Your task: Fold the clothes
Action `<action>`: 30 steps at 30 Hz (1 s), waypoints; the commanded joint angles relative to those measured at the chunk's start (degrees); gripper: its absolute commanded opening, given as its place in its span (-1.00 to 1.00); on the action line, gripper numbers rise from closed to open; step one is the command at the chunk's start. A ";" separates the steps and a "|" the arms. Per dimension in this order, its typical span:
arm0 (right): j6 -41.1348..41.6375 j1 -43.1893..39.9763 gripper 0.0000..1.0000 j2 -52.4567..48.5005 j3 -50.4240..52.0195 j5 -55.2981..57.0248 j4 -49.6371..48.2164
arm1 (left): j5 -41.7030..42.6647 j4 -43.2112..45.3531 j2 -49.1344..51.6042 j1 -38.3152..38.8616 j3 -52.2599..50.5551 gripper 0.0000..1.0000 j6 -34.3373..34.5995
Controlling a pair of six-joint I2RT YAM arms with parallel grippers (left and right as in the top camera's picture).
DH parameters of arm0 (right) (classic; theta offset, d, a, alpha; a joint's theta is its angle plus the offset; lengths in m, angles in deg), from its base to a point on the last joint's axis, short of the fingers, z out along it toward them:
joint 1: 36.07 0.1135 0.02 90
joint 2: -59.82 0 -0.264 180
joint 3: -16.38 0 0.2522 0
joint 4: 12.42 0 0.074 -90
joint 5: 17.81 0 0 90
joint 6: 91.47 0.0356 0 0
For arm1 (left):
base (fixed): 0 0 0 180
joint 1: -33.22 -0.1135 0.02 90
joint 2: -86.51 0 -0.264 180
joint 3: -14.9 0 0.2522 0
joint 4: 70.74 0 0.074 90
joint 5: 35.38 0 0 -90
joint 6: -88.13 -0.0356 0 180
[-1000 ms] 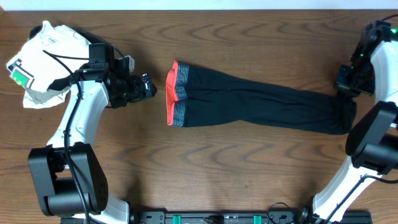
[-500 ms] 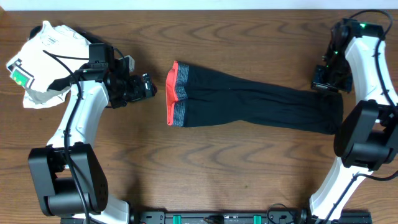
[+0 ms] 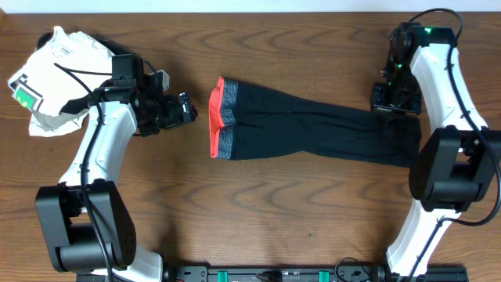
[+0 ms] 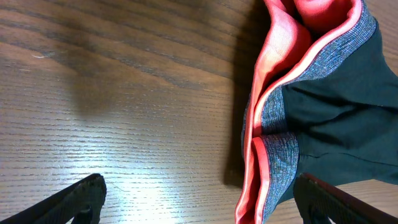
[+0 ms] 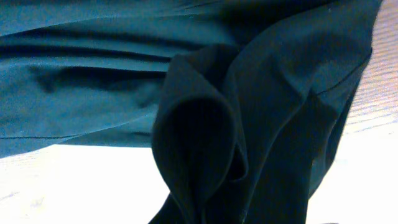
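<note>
Brown wood table (image 3: 313, 211): the leg ends are travelling toward 9 o'clock.
The right gripper (image 3: 394, 108), at 2 o'clock, has carried the leg ends of the clothes (image 3: 305, 129) inward from the 3 o'clock edge over the last second. Its wrist view shows black fabric bunched and lifted, so the fingers look clamped on it. The grey waistband (image 3: 225, 117) has not shifted, left of centre. The left gripper (image 3: 188, 108), fingers spread open, sits just off it at 9 o'clock. The end-to-end fold looks begun, not landed.
</note>
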 commanded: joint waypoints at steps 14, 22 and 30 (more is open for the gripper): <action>0.57 5.53 -0.39 1.20 0.48 -2.10 -0.09 | 0.76 -0.20 -0.94 -0.02 -0.13 0.96 -0.15; 0.55 5.46 -0.64 1.22 0.24 -1.75 -0.92 | 0.76 -0.22 -0.94 -0.02 -0.13 0.96 -0.15; 0.13 -0.94 -0.03 1.53 -0.07 2.14 -0.72 | 0.76 -0.20 -0.94 -0.02 -0.13 0.96 -0.15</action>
